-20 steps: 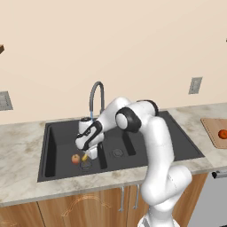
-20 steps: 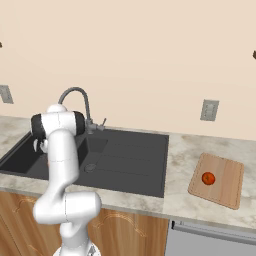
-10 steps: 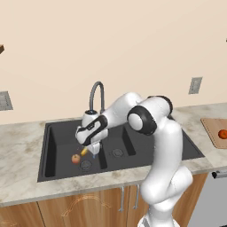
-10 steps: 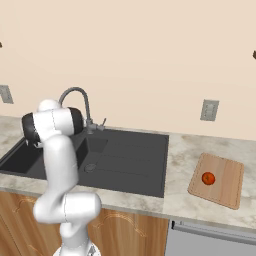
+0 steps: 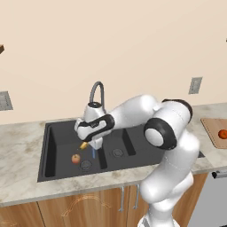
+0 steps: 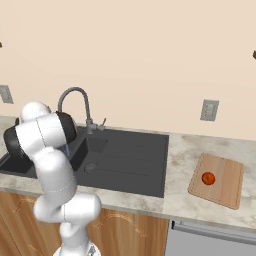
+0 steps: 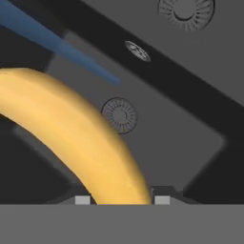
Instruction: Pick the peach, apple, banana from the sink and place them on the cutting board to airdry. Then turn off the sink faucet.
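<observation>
The gripper [image 5: 87,144] is clamped on the banana [image 7: 71,131], which hangs from it above the large basin of the sink [image 5: 57,137], near the divider.

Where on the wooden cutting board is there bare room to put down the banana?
The light-brown wooden cutting board carries one round orange-red fruit near its middle, toward the sink side. Bare wood remains along the far edge by the wall and on the side away from the matte black sink. The tool holds the yellow banana.
</observation>
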